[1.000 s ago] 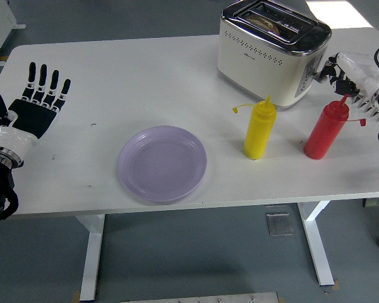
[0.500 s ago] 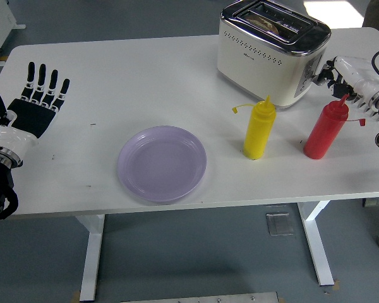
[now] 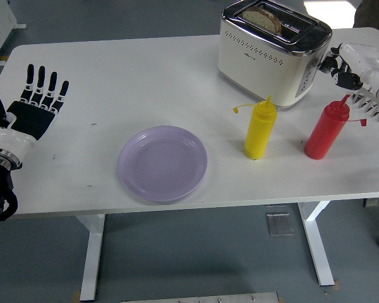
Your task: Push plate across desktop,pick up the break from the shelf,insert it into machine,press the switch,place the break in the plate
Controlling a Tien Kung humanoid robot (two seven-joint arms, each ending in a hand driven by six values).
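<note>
Bread (image 3: 263,15) now stands higher out of the toaster's (image 3: 271,53) slot than it did a second ago, its browned top clear of the chrome rim, and the right hand (image 3: 354,79) has drawn slightly back from the toaster's end.

At the far left, the left hand (image 3: 35,104) is held well above the white worktop (image 3: 126,82), all fingers straight and spread, holding nothing. Toward the near edge sits the lilac plate (image 3: 162,163), bare and well apart from that hand. Right of the plate stands a yellow squeeze bottle (image 3: 260,128), just in front of the cream toaster. Further right is a red squeeze bottle (image 3: 326,129). Above and behind the red bottle, the right hand hovers beside the toaster's switch end, fingers loosely bent, grasping nothing; whether a fingertip touches the toaster is unclear.
</note>
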